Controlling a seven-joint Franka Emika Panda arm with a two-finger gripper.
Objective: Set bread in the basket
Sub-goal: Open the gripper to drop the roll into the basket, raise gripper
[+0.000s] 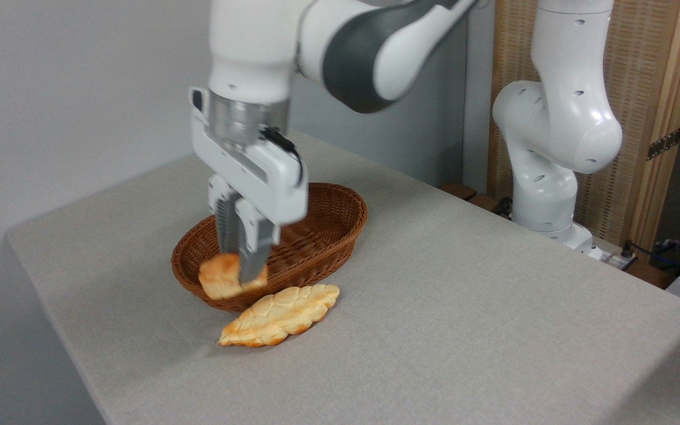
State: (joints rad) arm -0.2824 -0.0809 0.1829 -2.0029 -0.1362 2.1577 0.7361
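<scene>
Before the basket (322, 227) rim, blurred pincer (239, 276) gripping bread (220, 283)

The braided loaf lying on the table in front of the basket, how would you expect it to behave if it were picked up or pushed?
The braided loaf lies flat and long on the table, so it probably would slide, not roll. Its thin, pointed ends look liable to sag or snap if gripped there; a grip mid-body seems safer. The glazed crust may be somewhat slippery.
</scene>
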